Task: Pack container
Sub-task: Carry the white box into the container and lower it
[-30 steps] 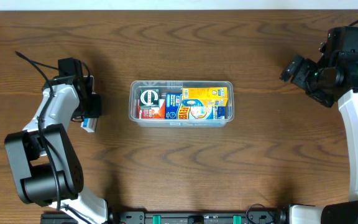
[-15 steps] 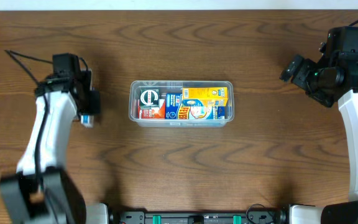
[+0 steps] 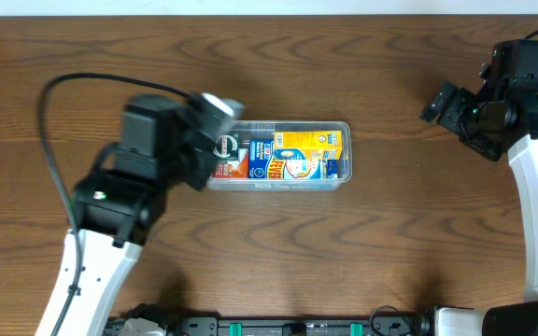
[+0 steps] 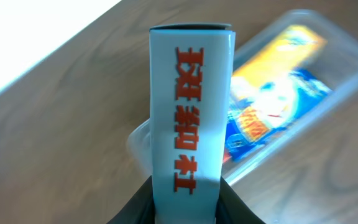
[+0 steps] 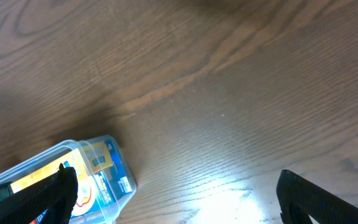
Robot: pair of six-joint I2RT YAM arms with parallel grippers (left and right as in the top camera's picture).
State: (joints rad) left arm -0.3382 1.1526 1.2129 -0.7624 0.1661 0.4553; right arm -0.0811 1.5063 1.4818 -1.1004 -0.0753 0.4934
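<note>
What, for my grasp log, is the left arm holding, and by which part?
The left gripper holds a white box with red lettering, its jaws clamping the end farthest from the wrist camera.

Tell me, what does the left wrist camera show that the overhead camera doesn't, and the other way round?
Only the left wrist view shows the red characters printed down the white box clamped in the left tool. Only the overhead view shows the right tool, off to the side away from the container, and a round green-and-white label packed inside it. Both show the container holding a yellow-and-blue box.
</note>
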